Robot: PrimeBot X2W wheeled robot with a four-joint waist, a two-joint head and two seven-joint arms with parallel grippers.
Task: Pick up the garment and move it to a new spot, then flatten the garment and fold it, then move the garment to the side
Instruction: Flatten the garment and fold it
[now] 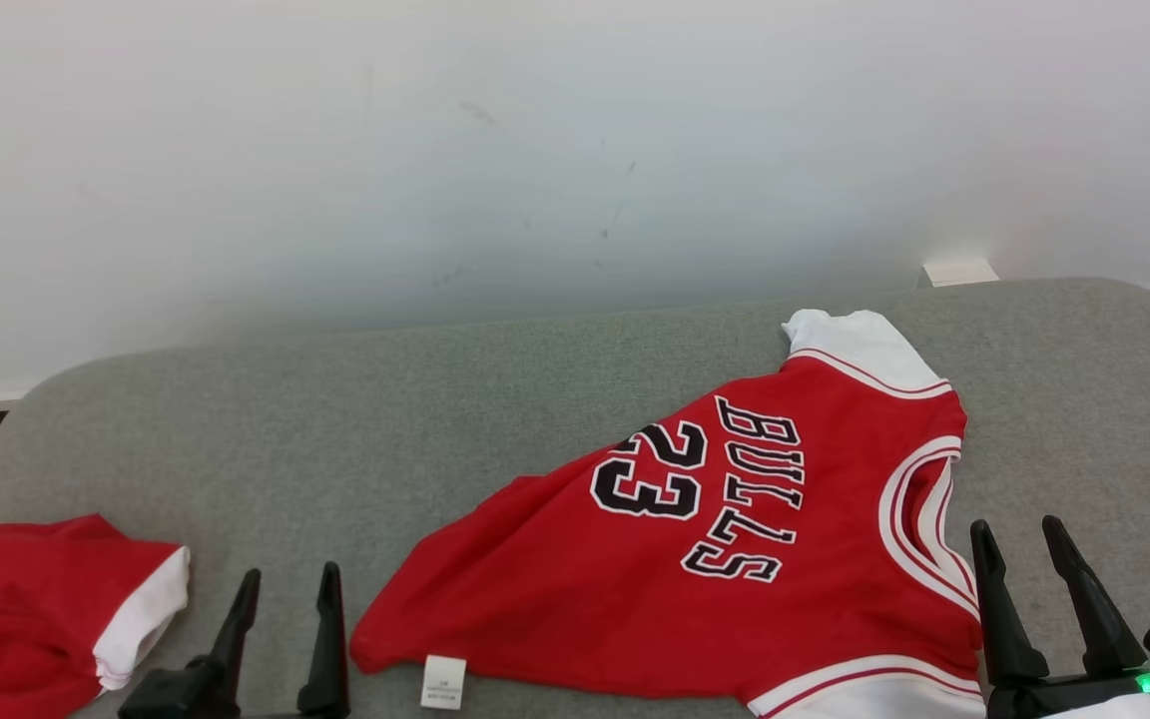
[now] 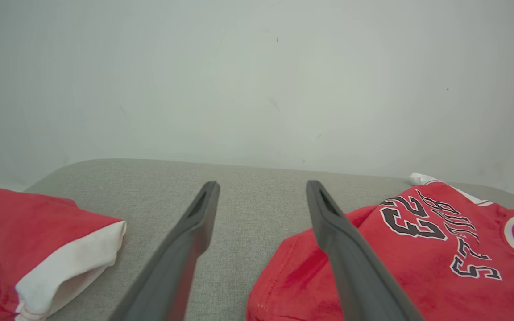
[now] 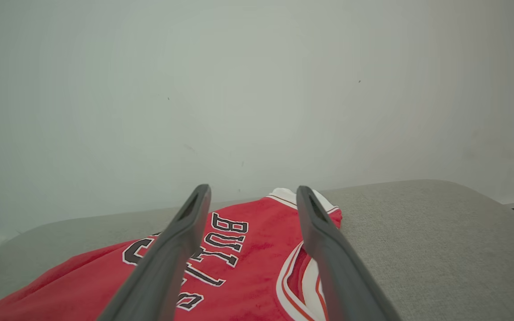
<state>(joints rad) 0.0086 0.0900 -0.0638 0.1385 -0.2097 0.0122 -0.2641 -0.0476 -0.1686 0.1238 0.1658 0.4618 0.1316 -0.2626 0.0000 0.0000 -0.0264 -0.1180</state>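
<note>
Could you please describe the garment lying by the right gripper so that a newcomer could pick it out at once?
Start from the grey padded surface below the white wall. On its right half, beside the right gripper, a red jersey lies spread out. Unlike the bunched red garment with a white band at the far left, it bears black "BULLS" and "23" lettering.

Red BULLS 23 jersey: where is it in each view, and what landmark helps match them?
Head view: the jersey lies right of centre, reaching the bottom edge, on the grey surface.
Left wrist view: lower right, partly behind the left gripper.
Right wrist view: bottom, centre to left, behind the right gripper.
Shared landmark: its white shoulder tip at the far end.
</note>
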